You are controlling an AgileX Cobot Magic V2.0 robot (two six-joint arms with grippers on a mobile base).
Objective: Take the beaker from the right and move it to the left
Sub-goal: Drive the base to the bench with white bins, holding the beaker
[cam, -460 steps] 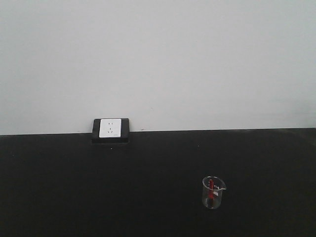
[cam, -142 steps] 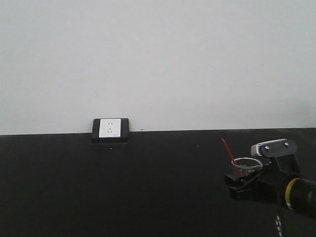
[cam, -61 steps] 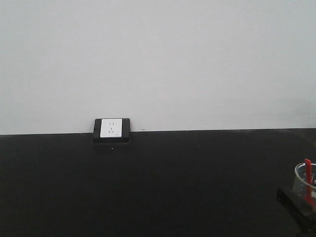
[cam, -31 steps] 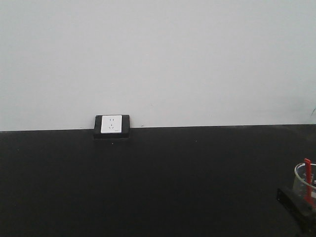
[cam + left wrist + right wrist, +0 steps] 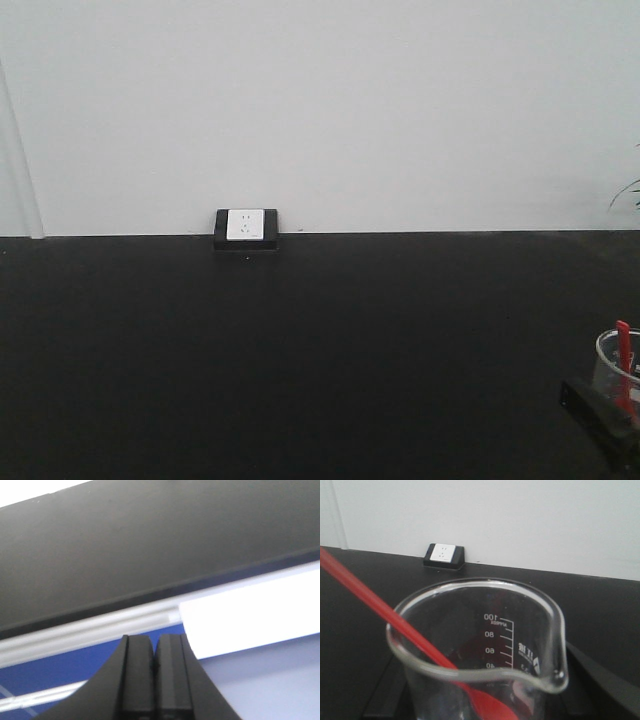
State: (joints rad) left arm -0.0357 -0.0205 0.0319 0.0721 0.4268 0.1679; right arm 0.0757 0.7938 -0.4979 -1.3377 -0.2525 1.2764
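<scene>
The small clear beaker [image 5: 612, 362] with white markings and a red stick [image 5: 623, 345] in it shows at the far right edge of the front view. It is held above the black table [image 5: 300, 350]. My right gripper [image 5: 603, 408] is shut on the beaker, with a dark finger [image 5: 592, 402] in front of the glass. In the right wrist view the beaker [image 5: 520, 630] fills the frame, with the stick [image 5: 370, 602] leaning left and dark fingers [image 5: 602, 685] on both sides. My left gripper [image 5: 155, 680] is shut and empty, off the table's edge.
A white socket in a black box [image 5: 245, 227] sits at the table's back edge against the white wall; it also shows in the right wrist view [image 5: 443, 555]. A plant leaf [image 5: 628, 190] pokes in at the right. A wall strip [image 5: 20, 150] stands at the far left.
The beaker once stood on the table; the right gripper took and lifted it. In the last second the view shifted: the socket slid up and right, while the held beaker kept its place in frame.
</scene>
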